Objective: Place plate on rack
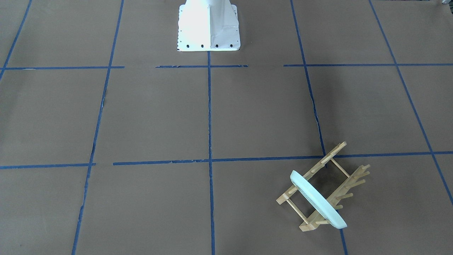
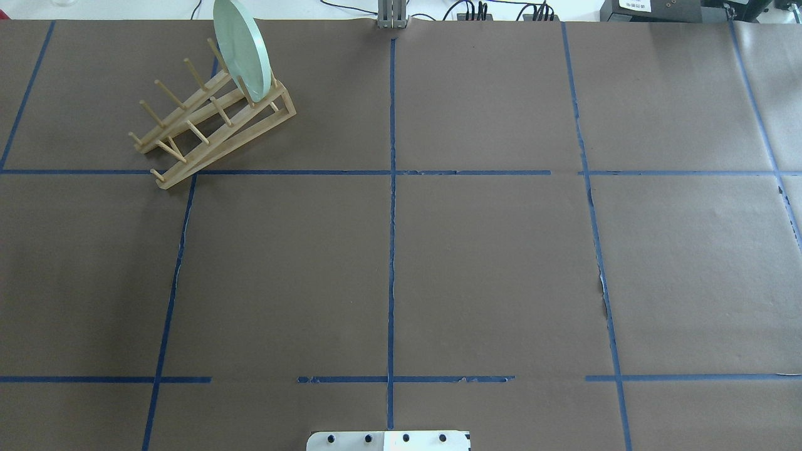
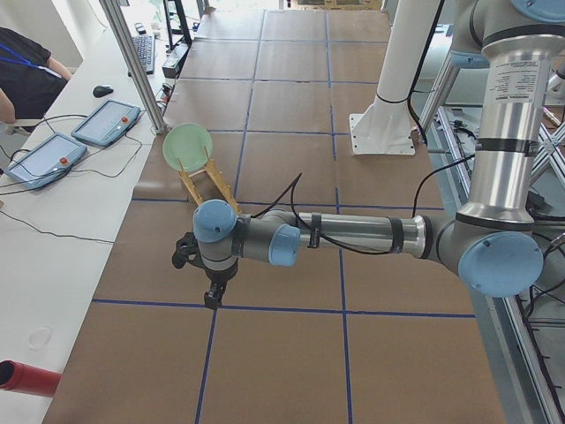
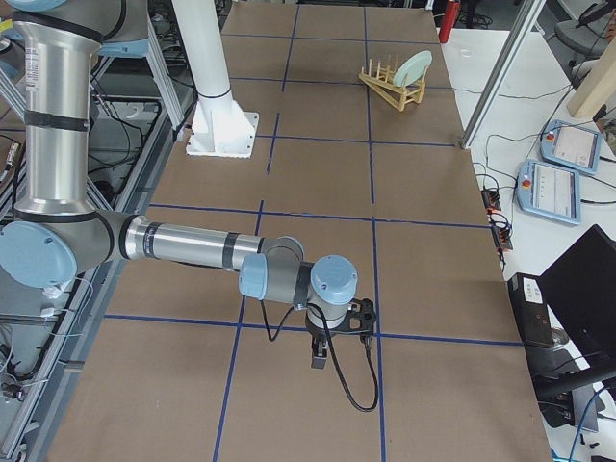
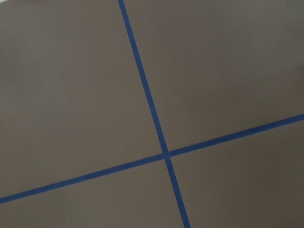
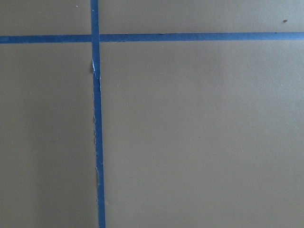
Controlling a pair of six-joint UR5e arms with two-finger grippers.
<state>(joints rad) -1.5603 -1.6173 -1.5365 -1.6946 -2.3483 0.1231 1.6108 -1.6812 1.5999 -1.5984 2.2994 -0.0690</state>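
Brown paper gridded with blue tape is laid over the surface [image 2: 489, 263]. The plate [image 2: 242, 50] is seen standing on edge between end pegs of the rack [image 2: 225, 145]. Placement is judged complete, so no further move is called for. How far the left pincer [image 3: 213, 296] and right pincer [image 4: 319, 358] are open cannot be told; both are well apart from the plate.

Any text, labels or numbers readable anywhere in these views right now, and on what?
White label on the black box beyond the table: too small to read.
Two grey touchscreen pendants: screens blurred, unreadable.
Pale mint-green round plate, light wooden peg rack: no markings show.
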